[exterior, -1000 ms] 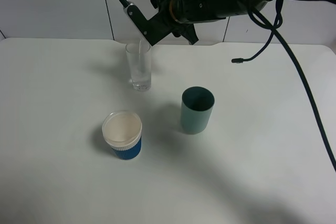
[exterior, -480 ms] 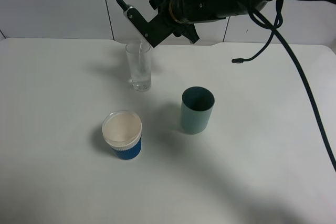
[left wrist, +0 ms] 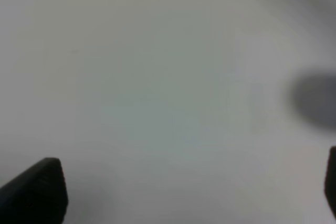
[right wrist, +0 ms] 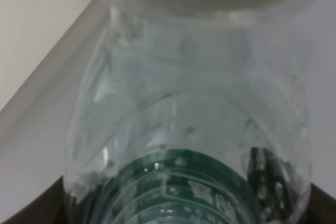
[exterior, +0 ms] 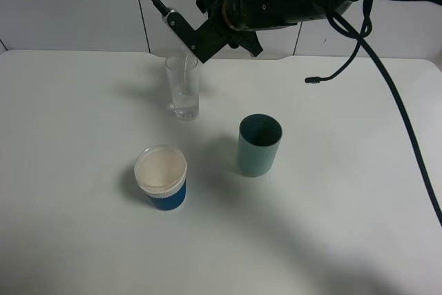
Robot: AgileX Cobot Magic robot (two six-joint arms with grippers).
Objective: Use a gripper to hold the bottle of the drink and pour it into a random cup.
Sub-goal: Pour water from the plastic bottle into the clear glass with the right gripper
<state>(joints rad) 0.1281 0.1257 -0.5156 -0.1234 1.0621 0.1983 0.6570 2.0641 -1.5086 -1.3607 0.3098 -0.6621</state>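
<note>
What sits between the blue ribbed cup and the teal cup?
Nothing: only bare white table separates the blue ribbed cup and the teal cup, as the exterior high view shows.

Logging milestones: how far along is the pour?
Done: bottle grasped in the right end effector. In hand: it's angled over the glass, and a thin stream seems to be running in. Left: finish pouring, right the bottle. The fill level is hard to read.

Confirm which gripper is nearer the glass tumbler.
Right. The right gripper, holding the bottle, sits just above the glass tumbler's rim; the left gripper is over bare table, outside the high view.
</note>
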